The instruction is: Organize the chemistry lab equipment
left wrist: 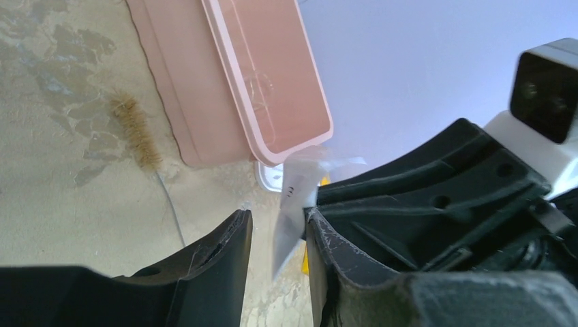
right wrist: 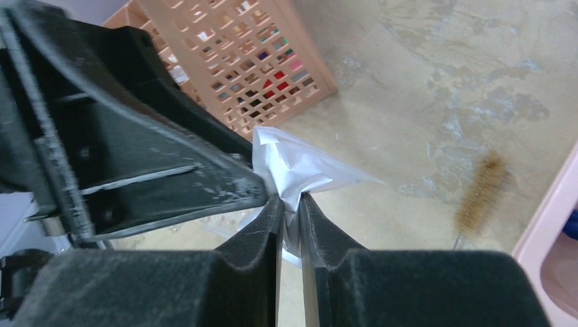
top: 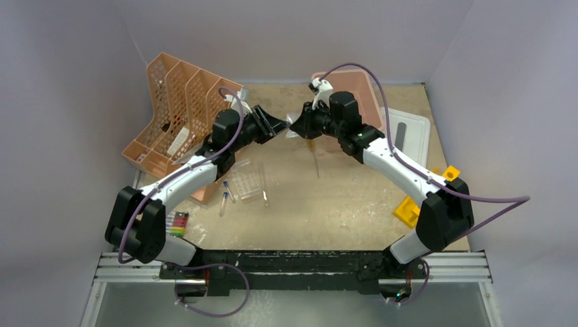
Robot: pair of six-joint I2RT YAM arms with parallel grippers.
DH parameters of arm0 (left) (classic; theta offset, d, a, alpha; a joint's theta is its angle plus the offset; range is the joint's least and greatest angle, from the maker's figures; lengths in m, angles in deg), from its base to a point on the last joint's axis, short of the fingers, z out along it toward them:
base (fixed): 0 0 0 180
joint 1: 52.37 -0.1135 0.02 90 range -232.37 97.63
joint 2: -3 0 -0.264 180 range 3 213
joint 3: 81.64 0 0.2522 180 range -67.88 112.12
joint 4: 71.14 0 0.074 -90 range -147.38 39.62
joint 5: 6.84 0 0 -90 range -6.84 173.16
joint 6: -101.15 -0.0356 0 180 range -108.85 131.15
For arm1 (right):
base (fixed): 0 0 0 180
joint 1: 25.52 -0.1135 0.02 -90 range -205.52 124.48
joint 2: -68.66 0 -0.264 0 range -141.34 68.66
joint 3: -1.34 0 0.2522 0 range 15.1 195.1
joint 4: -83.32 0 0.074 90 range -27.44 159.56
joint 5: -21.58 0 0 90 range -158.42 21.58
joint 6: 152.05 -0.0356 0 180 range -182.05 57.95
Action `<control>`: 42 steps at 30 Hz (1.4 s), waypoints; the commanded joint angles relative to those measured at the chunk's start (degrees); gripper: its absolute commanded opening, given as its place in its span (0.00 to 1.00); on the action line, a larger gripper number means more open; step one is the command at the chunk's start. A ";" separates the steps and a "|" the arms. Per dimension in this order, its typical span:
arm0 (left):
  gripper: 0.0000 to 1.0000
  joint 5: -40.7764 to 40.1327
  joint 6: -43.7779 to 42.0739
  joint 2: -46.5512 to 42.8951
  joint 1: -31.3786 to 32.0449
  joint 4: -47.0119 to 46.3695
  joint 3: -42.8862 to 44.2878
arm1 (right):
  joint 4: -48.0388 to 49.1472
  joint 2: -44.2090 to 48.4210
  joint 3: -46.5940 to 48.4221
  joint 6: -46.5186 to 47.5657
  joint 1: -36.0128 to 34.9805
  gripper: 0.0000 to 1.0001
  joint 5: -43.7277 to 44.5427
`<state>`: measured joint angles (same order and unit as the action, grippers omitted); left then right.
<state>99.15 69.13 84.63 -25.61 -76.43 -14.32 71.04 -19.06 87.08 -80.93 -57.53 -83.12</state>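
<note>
Left arm (top: 184, 170), right arm (top: 402, 167): stretched inward, wrists meeting above worktop (top: 341, 204) beside pink tray (top: 368, 95). Right pincer (right wrist: 290, 199): clamped on white crumpled sheet (right wrist: 300, 167), aloft near tray. Left pincer (left wrist: 278, 214): jaws apart, straddling same sheet.

White links (top: 402, 167), black joints (top: 446, 214), purple cables (top: 494, 203), black left hand (left wrist: 276, 219), right hand (right wrist: 290, 201)

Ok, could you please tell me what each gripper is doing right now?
Left gripper: open, fingers either side of the white sheet.
Right gripper: closed on the white sheet.
</note>
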 commanded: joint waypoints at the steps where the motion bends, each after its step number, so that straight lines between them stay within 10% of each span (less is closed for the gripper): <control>1: 0.32 1.56 0.36 0.65 0.04 -4.20 3.01 | 3.96 2.33 0.44 0.16 0.42 0.16 -5.32; 12: 0.30 4.51 2.13 0.59 0.04 -12.63 2.10 | 3.53 0.94 0.60 2.15 0.73 0.16 -8.90; 19: 0.08 3.40 -0.81 0.69 0.04 -9.98 3.03 | 3.27 0.69 0.89 2.16 1.50 0.18 -8.77; 31: 0.00 4.16 -5.94 0.13 -0.92 -0.74 10.29 | 7.58 4.89 -2.62 -6.45 6.35 0.67 -11.78; 42: 0.00 9.89 2.09 1.64 -1.14 -8.87 14.03 | 30.82 3.73 -5.67 -25.54 11.69 0.71 -26.53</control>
<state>105.97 67.66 85.72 -26.26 -78.81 -2.95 87.19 -16.44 81.46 -97.80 -47.23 -100.23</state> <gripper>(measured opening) 0.009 0.747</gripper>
